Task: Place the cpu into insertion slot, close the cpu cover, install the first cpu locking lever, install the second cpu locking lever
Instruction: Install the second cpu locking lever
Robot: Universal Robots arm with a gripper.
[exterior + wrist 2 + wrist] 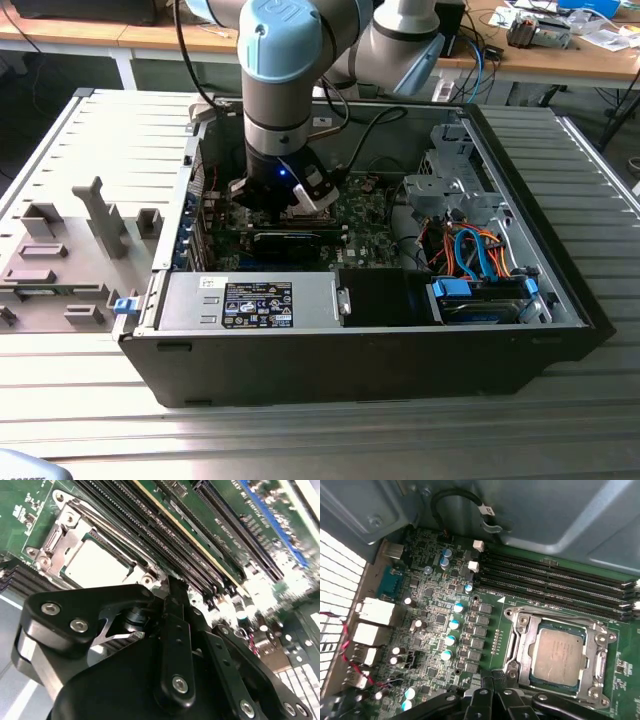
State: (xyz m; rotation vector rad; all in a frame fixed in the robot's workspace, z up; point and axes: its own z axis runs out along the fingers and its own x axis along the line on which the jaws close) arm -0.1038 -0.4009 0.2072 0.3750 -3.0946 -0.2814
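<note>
Item: small flat square silvery-grey metal-topped cpu [558,655]. Location: seated in socket on green motherboard [435,625], silver metal cover frame [520,630] lying around it, inside open black computer case [560,290].
Black gripper [172,592]: fingers pressed together, nothing between. Cpu lies just beyond fingertips, flat, near.

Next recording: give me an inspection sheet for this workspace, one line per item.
Surface: ribbed metal table carrying an open computer case.
Job's things: cpu lies in its socket with the metal cover frame around it.
Clutter: grey fixture blocks at the exterior view's left.
Grippers: gripper low over the motherboard, near the socket; jaws closed, empty.
Cables: orange and blue cables inside the case.
Surroundings: wooden benches behind.
</note>
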